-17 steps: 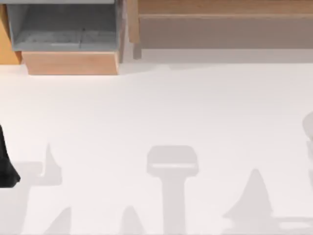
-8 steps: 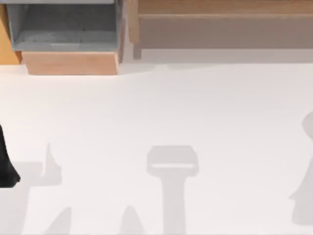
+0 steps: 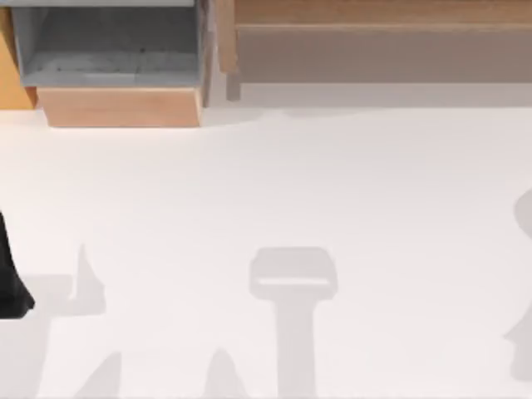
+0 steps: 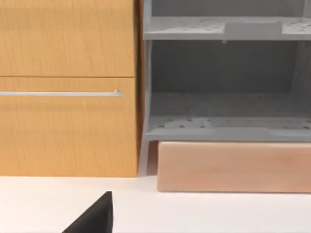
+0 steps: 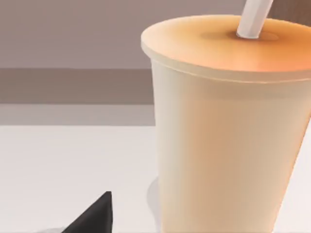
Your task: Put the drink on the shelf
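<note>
White table [image 3: 274, 183] holds a drink cup; brown wooden shelf [image 3: 374, 12] far right. I judge approach underway: cream lidded drink cup [image 5: 228, 141] fills right wrist view; jaws' state indeterminable. Next: grasp.

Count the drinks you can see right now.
1: the drink, a pale cup with a straw, stands on the white table close before the right wrist camera. Others may be hidden.
</note>
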Controlling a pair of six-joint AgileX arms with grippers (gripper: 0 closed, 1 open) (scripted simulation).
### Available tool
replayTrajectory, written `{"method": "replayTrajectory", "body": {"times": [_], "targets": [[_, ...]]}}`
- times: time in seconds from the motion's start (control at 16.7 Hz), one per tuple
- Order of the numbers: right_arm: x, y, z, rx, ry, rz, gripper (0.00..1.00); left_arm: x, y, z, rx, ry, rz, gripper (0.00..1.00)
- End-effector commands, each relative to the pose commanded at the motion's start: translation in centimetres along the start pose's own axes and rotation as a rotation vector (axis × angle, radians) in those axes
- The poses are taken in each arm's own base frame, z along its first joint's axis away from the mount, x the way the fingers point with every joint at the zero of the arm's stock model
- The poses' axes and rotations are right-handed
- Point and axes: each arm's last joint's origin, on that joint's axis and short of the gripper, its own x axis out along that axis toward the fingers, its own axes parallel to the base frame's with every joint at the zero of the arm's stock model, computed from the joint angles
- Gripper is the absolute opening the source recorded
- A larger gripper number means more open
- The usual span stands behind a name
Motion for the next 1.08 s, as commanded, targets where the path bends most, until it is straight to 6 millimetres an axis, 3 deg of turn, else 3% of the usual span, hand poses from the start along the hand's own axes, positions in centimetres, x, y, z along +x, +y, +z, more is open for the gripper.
{"method": "replayTrajectory", "body": {"times": [0.18, 0.6, 0.9, 1.08], "targets": [[1.1, -0.2, 0.1, -0.002, -0.002, -0.002, 1.00, 0.0, 0.0, 0.0, 0.000, 0.000, 0.000, 1.00], [7.6, -0.3, 0.1, -0.003, -0.004, -0.003, 1.00, 0.0, 0.0, 0.0, 0.000, 0.000, 0.000, 1.00], [8.0, -0.2, 0.1, -0.002, -0.003, -0.002, 1.00, 0.0, 0.0, 0.0, 0.000, 0.000, 0.000, 1.00], [8.0, -0.2, 0.1, -0.002, -0.003, -0.002, 0.77, 0.0, 0.0, 0.0, 0.000, 0.000, 0.000, 1.00]]}}
